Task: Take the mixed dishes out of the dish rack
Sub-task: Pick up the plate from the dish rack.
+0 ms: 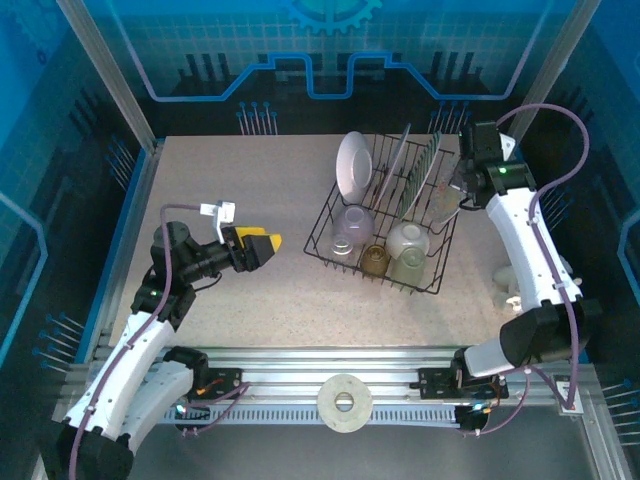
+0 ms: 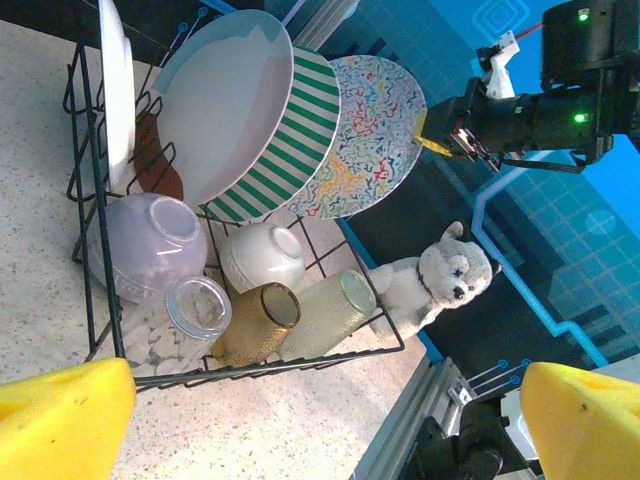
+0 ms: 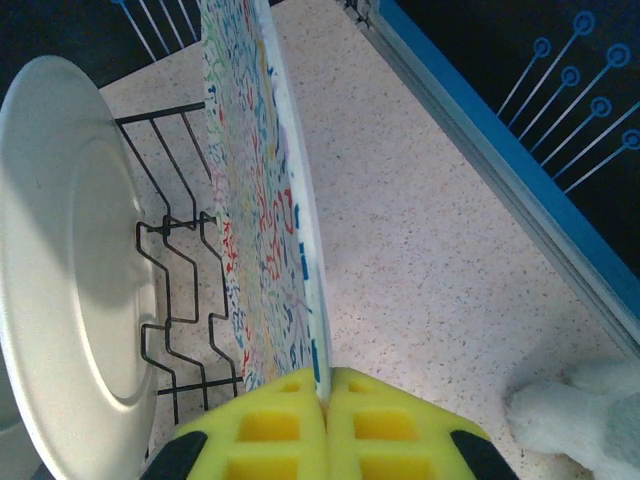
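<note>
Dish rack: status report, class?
Left gripper open, left of dish rack. Right gripper shut on patterned plate rim. Cups, other plates racked. Toy dog beside rack.

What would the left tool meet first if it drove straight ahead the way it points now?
Probably the dish rack's near wire wall, with the clear glass just behind it; the tabletop between looks free, though depth is uncertain.

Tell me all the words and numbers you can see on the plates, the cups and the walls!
No words, numbers or labels can be read anywhere here.
The squiggly plate has only coloured squiggles, not letters.
The blue back wall has lines and a gear shape, but no writing.
</note>
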`<state>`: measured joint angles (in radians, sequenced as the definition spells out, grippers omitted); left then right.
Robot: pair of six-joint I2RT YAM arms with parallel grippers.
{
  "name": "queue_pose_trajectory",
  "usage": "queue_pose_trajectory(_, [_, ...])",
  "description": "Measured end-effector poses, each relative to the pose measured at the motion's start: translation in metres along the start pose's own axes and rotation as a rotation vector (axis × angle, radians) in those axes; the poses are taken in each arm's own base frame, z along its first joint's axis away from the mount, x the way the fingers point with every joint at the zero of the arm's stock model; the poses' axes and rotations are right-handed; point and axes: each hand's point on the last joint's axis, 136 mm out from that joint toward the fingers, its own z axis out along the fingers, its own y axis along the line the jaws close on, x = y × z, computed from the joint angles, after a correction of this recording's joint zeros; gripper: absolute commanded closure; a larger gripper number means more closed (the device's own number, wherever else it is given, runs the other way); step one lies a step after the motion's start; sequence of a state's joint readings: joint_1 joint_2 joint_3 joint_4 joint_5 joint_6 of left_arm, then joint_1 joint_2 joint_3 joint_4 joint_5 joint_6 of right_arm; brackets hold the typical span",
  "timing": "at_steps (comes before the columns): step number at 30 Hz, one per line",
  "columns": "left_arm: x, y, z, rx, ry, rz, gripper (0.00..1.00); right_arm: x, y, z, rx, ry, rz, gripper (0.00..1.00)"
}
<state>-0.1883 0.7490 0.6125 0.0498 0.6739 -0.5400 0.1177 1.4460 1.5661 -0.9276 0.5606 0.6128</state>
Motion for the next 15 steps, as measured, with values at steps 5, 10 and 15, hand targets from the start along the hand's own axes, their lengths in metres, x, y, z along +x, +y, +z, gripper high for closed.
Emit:
queue_pose_trajectory(5, [0.0, 0.001, 0.0, -0.006, -0.003, -0.001, 0.01, -0.006, -0.005, -0.011, -0.004, -0.029, 0.009, 1.0])
queue_pose_trajectory(10, [0.001, 0.004, 0.0, -0.02, -0.001, 0.0, 0.01, -0.011, -0.012, -0.026, -0.019, -0.058, 0.019, 1.0])
queue_pose_trajectory(15, [0.003, 0.011, 0.0, -0.056, 0.001, -0.003, 0.01, -0.019, -0.023, -0.053, -0.051, -0.118, 0.054, 1.0])
